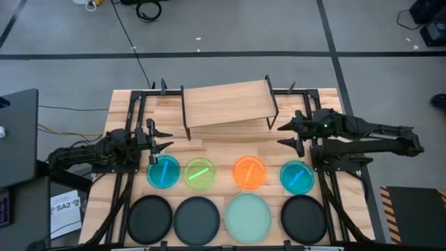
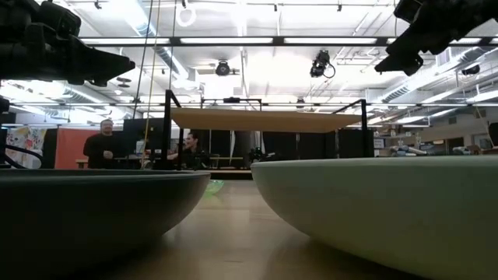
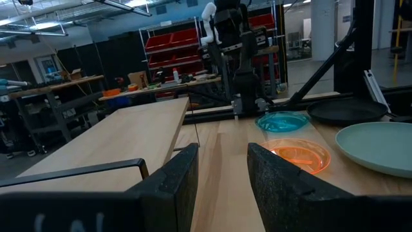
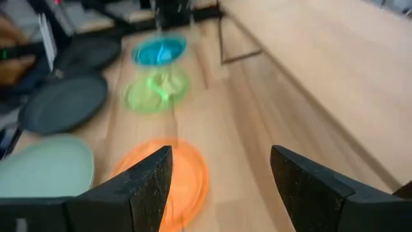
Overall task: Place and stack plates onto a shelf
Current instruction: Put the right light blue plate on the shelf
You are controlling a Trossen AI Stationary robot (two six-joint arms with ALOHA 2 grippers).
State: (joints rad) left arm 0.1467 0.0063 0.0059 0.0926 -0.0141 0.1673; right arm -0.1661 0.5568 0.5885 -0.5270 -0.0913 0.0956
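The light-wood shelf (image 1: 226, 104) stands on thin black legs at the far middle of the slatted table. In front of it lie a blue plate (image 1: 163, 171), a green plate (image 1: 200, 173), an orange plate (image 1: 249, 172) and a second blue plate (image 1: 297, 176). Along the near edge lie a black plate (image 1: 150, 218), a dark grey plate (image 1: 197, 220), a mint plate (image 1: 249, 217) and another black plate (image 1: 304, 218). My left gripper (image 1: 166, 139) is open, level, left of the shelf. My right gripper (image 1: 281, 134) is open, raised right of the shelf, tipped down toward the orange plate (image 4: 168, 175).
Black frame bars (image 1: 132, 104) run along the table's left, right and far sides. A dark screen (image 1: 17, 136) stands off the table's left edge. Two people (image 2: 105, 146) are in the room beyond the far edge. Bare wood (image 1: 226, 143) lies between shelf and small plates.
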